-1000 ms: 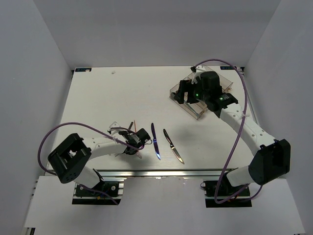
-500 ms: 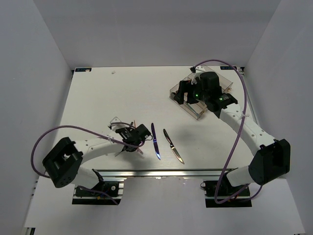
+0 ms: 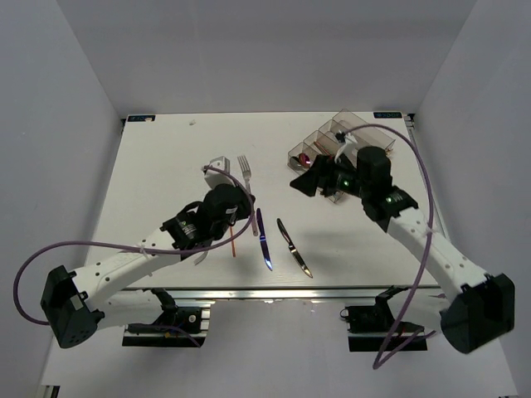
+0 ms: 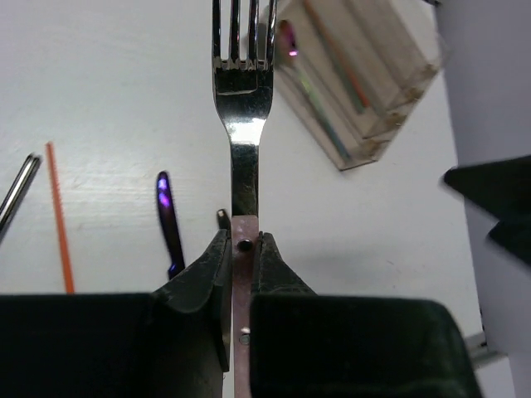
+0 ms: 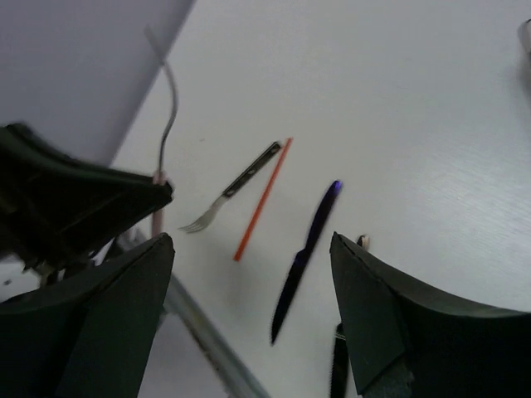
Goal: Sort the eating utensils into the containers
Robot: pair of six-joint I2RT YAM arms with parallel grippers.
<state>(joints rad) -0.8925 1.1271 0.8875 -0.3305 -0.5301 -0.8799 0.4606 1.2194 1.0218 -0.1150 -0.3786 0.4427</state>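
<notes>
Clamping the fork [image 4: 243,124] by its handle, our left gripper [image 4: 242,245] aims the tines straight ahead; the tray [image 4: 357,83] lies ahead-right; our right gripper [image 5: 249,249] gapes empty.

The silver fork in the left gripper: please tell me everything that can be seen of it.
The silver fork looks like polished metal and reflects the light. It has four tines, a broad shoulder, a narrow neck and a flat handle. The left gripper is shut on the handle and hides only part of it. The fork is held lengthwise, tines away from the gripper and towards the tray. It appears to be lifted clear of the table, and nothing but the gripper touches it.
</notes>
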